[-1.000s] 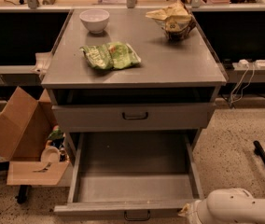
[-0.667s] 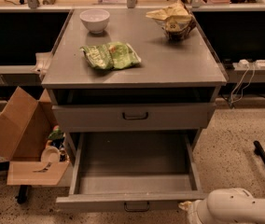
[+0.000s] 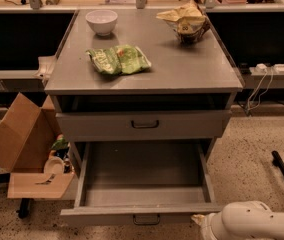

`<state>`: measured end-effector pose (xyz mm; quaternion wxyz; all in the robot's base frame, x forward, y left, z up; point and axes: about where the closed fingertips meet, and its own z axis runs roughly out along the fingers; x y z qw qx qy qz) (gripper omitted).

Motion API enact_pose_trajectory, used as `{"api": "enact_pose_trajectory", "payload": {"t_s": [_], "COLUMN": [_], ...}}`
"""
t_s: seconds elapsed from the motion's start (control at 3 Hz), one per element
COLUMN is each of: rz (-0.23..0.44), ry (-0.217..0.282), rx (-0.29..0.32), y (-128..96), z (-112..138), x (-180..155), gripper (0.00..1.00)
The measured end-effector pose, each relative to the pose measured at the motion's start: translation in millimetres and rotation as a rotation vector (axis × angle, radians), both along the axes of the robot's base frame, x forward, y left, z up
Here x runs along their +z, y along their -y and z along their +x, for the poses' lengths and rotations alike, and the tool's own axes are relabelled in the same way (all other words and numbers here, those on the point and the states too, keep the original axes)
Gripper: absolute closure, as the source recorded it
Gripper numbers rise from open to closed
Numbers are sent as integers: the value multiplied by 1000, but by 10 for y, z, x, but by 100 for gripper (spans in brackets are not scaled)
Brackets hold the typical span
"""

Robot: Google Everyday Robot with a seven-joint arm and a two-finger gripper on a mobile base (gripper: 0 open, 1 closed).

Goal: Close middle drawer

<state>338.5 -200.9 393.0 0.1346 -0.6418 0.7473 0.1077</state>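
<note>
A speckled terrazzo floor [image 3: 252,149] spreads under a boxy grey metal cabinet [image 3: 147,76] that stands before a long workbench [image 3: 82,4]. On the cabinet's smooth flat top sit a round white bowl [image 3: 101,21] near the back left, a crinkled green snack bag [image 3: 118,59] lying flat nearer the front, and a crumpled tan paper bag [image 3: 184,20] at the back right. Below the top, a drawer with a taller front panel [image 3: 144,125] and a dark handle is nearly flush with the frame. Beneath it the middle drawer [image 3: 144,176] is pulled far out, its plain grey inside bare and its low front panel carrying a small black handle [image 3: 146,219] at the centre. The gripper [image 3: 200,219], at the end of a rounded white plastic arm [image 3: 254,225], is at the bottom right, just beside the right end of that front panel; I cannot tell whether it is spread or pressed together. An open brown cardboard box [image 3: 17,134] leans to the left of the cabinet.
</note>
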Motion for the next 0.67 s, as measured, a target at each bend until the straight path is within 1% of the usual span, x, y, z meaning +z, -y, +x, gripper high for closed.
{"api": "enact_pose_trajectory", "payload": {"t_s": [0.67], "rz": [2], "ry": [114], "rx": [18], "y": [134], "z": [451], "x": [90], "gripper": [66]}}
